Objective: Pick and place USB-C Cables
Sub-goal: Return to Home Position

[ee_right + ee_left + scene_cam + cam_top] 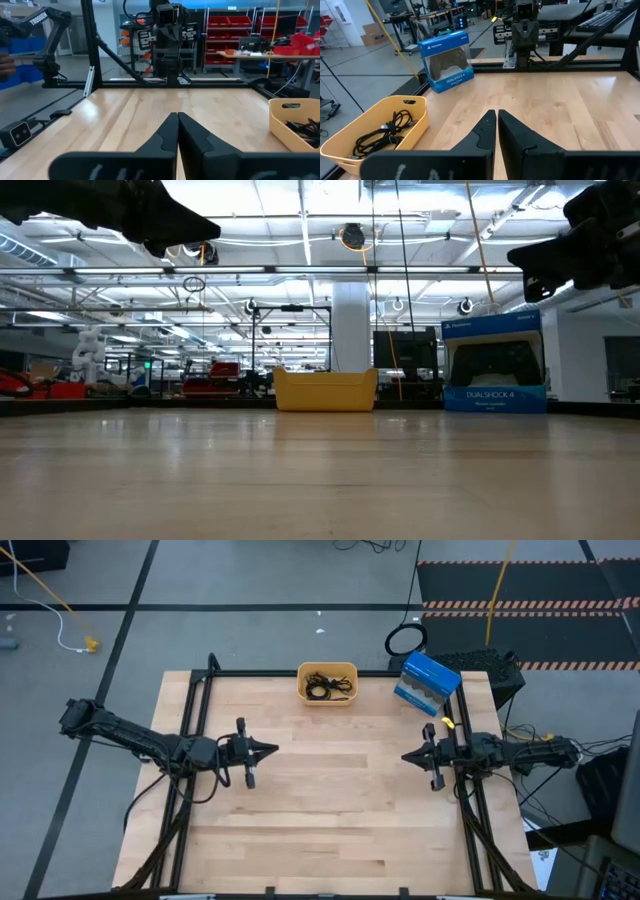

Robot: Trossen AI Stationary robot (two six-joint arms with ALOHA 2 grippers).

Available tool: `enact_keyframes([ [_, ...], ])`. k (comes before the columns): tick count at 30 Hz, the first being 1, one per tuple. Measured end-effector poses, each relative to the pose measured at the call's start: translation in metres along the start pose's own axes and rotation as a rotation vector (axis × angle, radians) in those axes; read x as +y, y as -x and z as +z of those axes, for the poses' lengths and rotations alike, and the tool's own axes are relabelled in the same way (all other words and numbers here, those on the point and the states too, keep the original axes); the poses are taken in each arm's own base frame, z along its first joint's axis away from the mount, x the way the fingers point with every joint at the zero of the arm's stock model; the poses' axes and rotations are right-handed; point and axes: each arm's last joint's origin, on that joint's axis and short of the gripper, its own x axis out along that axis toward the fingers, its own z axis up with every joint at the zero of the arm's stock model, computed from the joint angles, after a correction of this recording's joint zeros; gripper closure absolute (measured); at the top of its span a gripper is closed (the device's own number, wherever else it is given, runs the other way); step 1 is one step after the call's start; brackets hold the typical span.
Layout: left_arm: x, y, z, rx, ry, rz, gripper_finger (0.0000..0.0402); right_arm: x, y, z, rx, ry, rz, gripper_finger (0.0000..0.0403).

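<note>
Black USB-C cables (326, 687) lie coiled inside a yellow bin (304, 690) at the table's far edge; they also show in the left wrist view (382, 132) and partly in the right wrist view (302, 128). No purple-blue cable shows. My left gripper (274, 749) hovers above the table's left middle, shut and empty, its fingertips (496, 116) together. My right gripper (405, 756) hovers above the right middle, shut and empty, fingertips (177, 118) together. The two grippers point toward each other.
A blue boxed game controller (426, 683) stands at the far right of the table, right of the bin (325, 389). A black frame (200, 690) runs along the table's edges. Bare wood (340, 800) lies between and in front of the grippers.
</note>
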Motion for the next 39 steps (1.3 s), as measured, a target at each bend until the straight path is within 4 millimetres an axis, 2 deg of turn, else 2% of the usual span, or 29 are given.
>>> enact_keyframes([
  [15, 0.0, 0.0, 0.0, -0.003, -0.006, 0.0, 0.0378, 0.001, 0.0, -0.002, 0.019, 0.038, 0.02, 0.0403],
  [21, 0.004, 0.012, 0.005, -0.055, 0.0, -0.032, 0.0378, 0.001, -0.002, -0.004, 0.046, 0.028, 0.021, 0.0403],
  [39, 0.015, 0.044, -0.045, -0.123, 0.0, -0.128, 0.0378, 0.001, -0.002, -0.003, 0.039, 0.028, 0.019, 0.0403],
])
